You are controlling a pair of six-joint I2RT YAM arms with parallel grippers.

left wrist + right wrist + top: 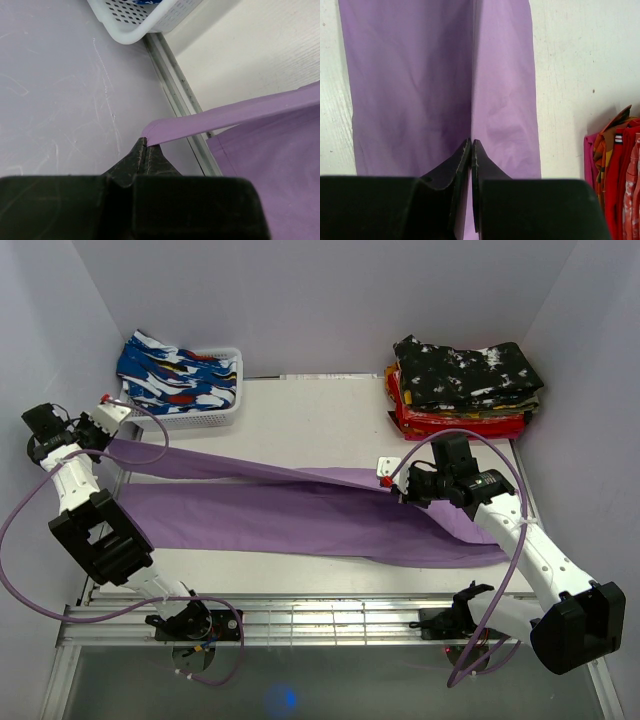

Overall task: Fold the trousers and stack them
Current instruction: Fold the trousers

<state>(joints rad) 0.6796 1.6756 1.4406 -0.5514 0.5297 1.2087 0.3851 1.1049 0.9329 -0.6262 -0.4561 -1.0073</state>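
Observation:
Purple trousers lie stretched across the table, one edge lifted taut between both grippers. My left gripper is at the far left, shut on the trousers' hem corner; the cloth runs off to the right. My right gripper sits right of centre, shut on a raised fold of the trousers, and the fold runs straight up from my right gripper's tips. A stack of folded trousers stands at the back right.
A white basket with blue patterned clothes sits at the back left, its corner near my left gripper. A metal rail marks the table's left edge. Red and orange cloth of the stack lies right of my right gripper.

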